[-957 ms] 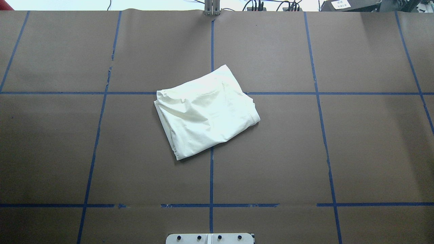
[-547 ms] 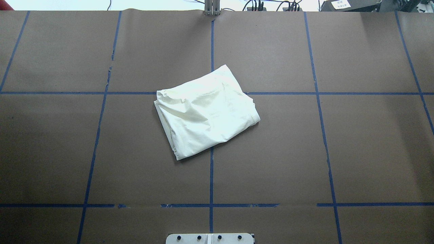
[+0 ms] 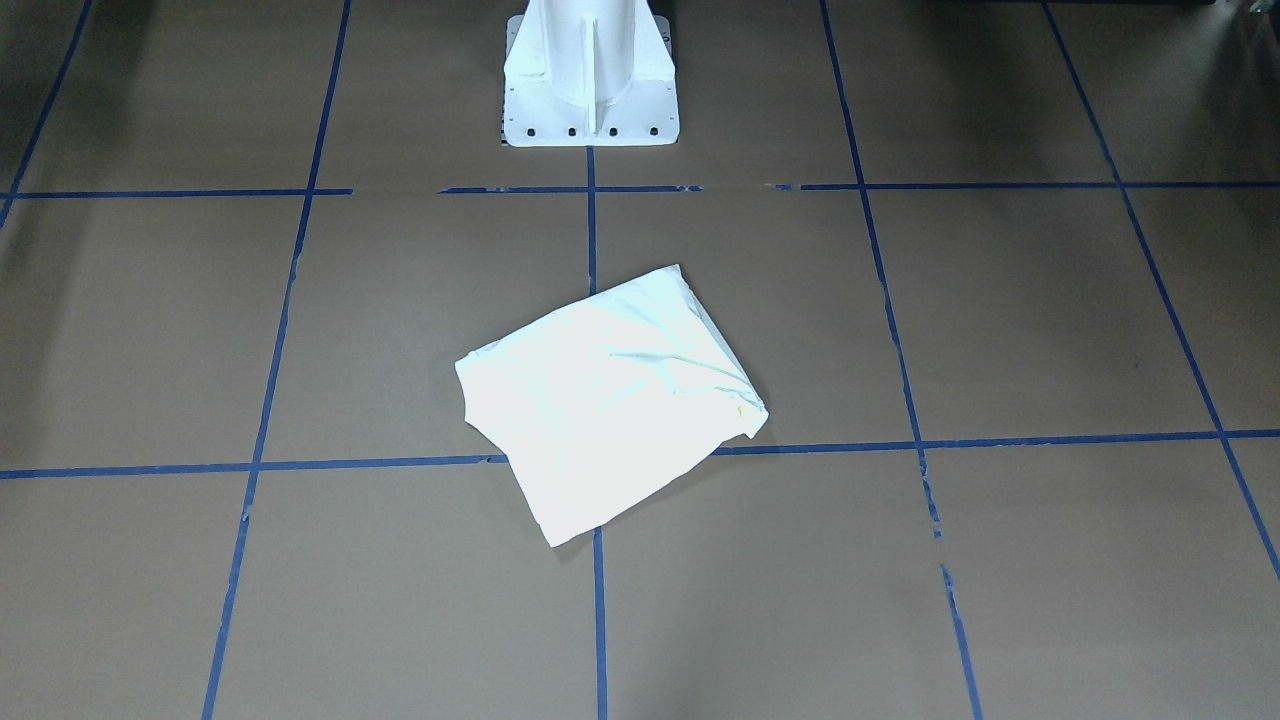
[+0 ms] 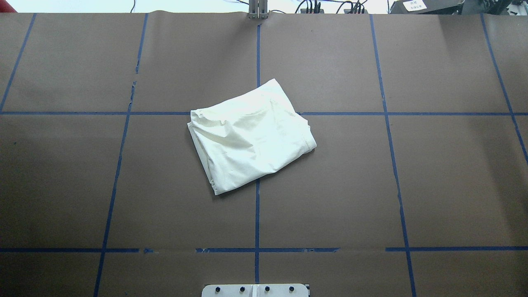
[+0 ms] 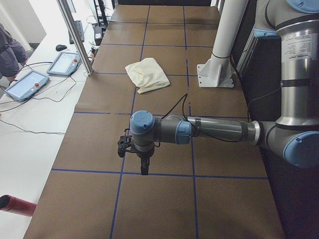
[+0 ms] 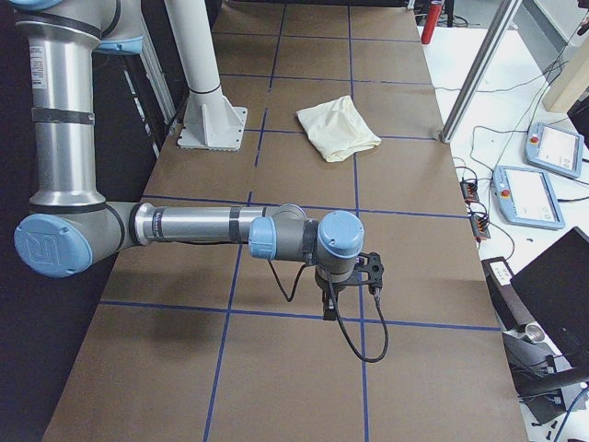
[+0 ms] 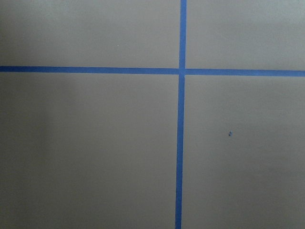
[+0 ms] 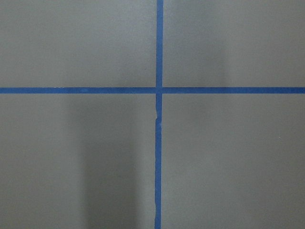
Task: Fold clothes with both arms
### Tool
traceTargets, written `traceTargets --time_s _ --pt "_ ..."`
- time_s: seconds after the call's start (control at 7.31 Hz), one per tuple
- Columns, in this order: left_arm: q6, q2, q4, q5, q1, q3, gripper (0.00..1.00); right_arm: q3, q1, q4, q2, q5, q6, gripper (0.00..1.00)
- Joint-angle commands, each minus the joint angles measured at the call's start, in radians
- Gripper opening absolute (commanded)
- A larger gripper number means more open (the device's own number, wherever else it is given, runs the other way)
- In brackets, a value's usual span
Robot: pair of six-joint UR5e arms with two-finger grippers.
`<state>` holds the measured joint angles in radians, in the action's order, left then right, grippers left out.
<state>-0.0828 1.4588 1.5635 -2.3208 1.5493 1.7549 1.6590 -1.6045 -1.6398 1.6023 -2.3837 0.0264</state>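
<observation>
Nearest in each side view is an arm stretched out low over the table (image 4: 371, 185), well apart from the cloth. The left gripper (image 5: 144, 168) points down at lower centre of the left-end view, and the right gripper (image 6: 329, 308) does the same at lower centre of the right-end view. From these angles I cannot tell whether either one's fingers are spread or pressed together. Both wrist cameras show only brown paper and a cross of blue tape (image 7: 180, 71), so nothing is pinched in their sight. Further in, the shirt (image 4: 249, 138) lies at the centre of the overhead view as a compact cream packet. Its plain side is up, it sits skewed to the grid, and it straddles the tape crossing. Its left edge looks rumpled, with a loose layer showing. Beyond it stands the pedestal (image 3: 590, 70) at top centre of the front view. To my eye the folding is as good as done. If a last tidy is wanted, both grippers should come in together to the two corners of one edge and pinch every layer, not just the top one. They should lift evenly and low and lay the edge over without dragging, since a one-sided pull would likely spin or open the packet. Otherwise the arms are best kept out where they are.
</observation>
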Motion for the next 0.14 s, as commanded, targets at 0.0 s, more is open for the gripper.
traceTargets --time_s 0.0 --pt "0.002 0.000 0.001 0.000 0.000 0.000 1.00 -0.001 0.000 0.000 0.001 0.000 0.000 1.00"
